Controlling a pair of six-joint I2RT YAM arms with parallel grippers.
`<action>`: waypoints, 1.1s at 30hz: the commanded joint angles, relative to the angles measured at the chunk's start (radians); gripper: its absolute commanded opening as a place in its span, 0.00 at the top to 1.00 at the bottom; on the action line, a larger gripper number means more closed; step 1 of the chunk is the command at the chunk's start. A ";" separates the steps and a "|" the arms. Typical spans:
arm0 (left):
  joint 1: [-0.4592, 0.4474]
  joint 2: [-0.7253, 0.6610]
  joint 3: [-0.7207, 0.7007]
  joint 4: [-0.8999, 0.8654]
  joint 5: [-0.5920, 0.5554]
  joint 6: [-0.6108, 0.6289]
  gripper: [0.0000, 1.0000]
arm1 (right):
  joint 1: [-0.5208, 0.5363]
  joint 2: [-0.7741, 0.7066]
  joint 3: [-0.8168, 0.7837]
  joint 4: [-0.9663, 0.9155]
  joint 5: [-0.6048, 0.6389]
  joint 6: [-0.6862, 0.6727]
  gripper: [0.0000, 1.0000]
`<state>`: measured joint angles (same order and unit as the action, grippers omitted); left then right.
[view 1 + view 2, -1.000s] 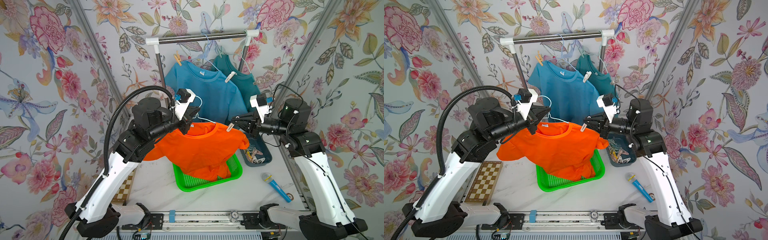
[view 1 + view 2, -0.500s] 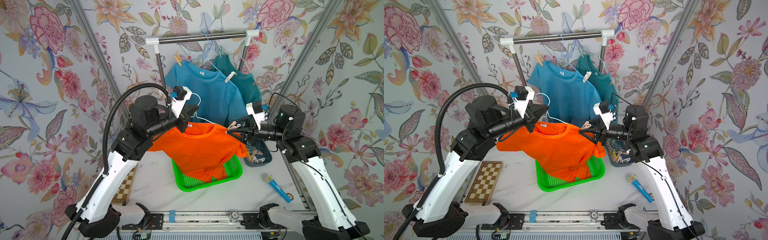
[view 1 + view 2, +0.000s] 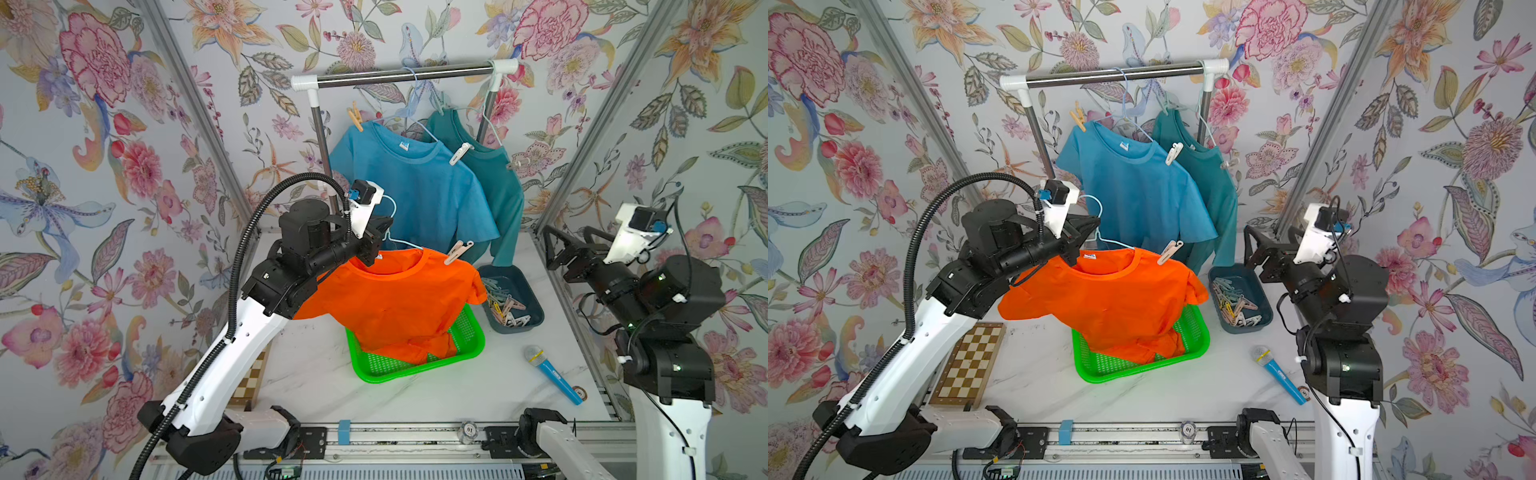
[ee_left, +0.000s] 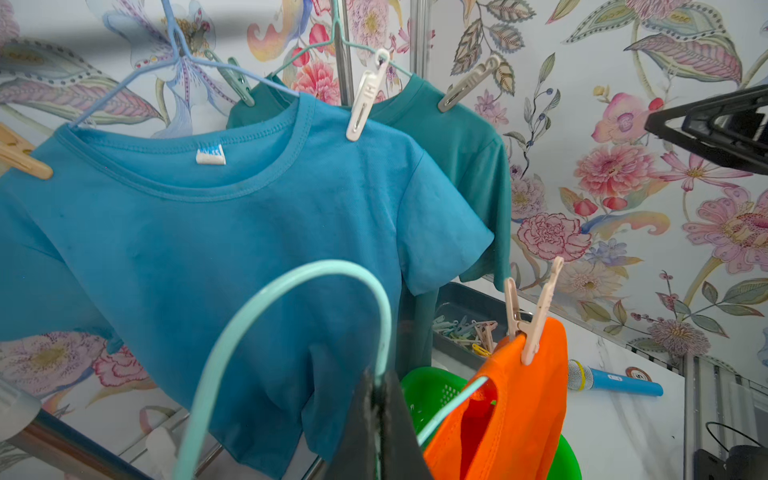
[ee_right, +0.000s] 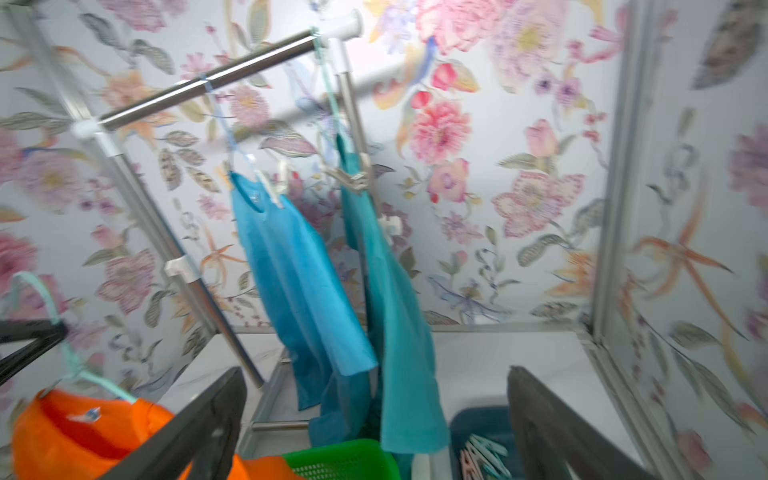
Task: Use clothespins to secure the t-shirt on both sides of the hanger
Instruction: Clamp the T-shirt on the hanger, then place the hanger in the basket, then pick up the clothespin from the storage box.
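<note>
The orange t-shirt [image 3: 395,303] hangs on a pale mint hanger [image 4: 291,274], its hem trailing into the basket. My left gripper [image 4: 376,386] is shut on the hanger's wire neck just above the collar, seen in both top views [image 3: 382,228]. One beige clothespin [image 3: 457,252] is clipped upright on the shirt's right shoulder [image 4: 532,311]. The left shoulder is behind my left arm. My right gripper [image 3: 565,232] stands open and empty, well to the right of the shirt; the right wrist view shows its jaws wide apart [image 5: 376,374]. Loose clothespins [image 3: 509,309] lie in a dark blue bin [image 3: 511,278].
A green basket [image 3: 469,345] sits under the orange shirt. A blue shirt [image 3: 415,187] and a teal shirt [image 3: 507,195], both pinned on hangers, hang from the metal rail [image 3: 399,75] behind. A blue toy microphone [image 3: 550,374] and a checkerboard [image 3: 967,365] lie on the table.
My right gripper has opened, left the clothespin clipped on the shirt's right shoulder, and drawn back to the right. The left gripper keeps its hold on the hanger.
</note>
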<state>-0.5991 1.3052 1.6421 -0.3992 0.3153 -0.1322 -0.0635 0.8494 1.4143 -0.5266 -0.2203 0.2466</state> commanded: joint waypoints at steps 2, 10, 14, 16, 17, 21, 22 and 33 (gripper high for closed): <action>0.012 -0.029 -0.088 0.059 -0.047 -0.056 1.00 | -0.056 0.053 -0.203 -0.252 0.214 0.067 0.15; 0.009 -0.011 -0.344 0.231 0.031 -0.196 1.00 | -0.252 0.200 -0.473 -0.247 -0.010 0.026 0.35; 0.010 0.041 -0.421 0.315 0.021 -0.228 1.00 | -0.248 0.311 -0.470 -0.198 -0.007 0.032 0.29; 0.009 0.078 -0.446 0.354 0.028 -0.239 1.00 | -0.230 0.367 -0.460 -0.162 0.012 0.039 0.28; 0.009 0.092 -0.453 0.367 0.033 -0.243 1.00 | -0.218 0.388 -0.460 -0.140 0.015 0.043 0.28; 0.010 0.142 -0.446 0.394 0.024 -0.244 1.00 | -0.172 0.510 -0.432 -0.058 0.025 0.052 0.29; 0.009 0.152 -0.435 0.392 0.027 -0.239 1.00 | -0.162 0.546 -0.417 -0.043 0.031 0.053 0.29; 0.009 0.236 -0.383 0.374 0.004 -0.233 0.98 | -0.135 0.845 -0.313 0.081 0.085 0.059 0.47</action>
<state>-0.5976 1.5143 1.2293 -0.0582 0.3290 -0.3542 -0.2039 1.6634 1.0718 -0.4808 -0.1688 0.3019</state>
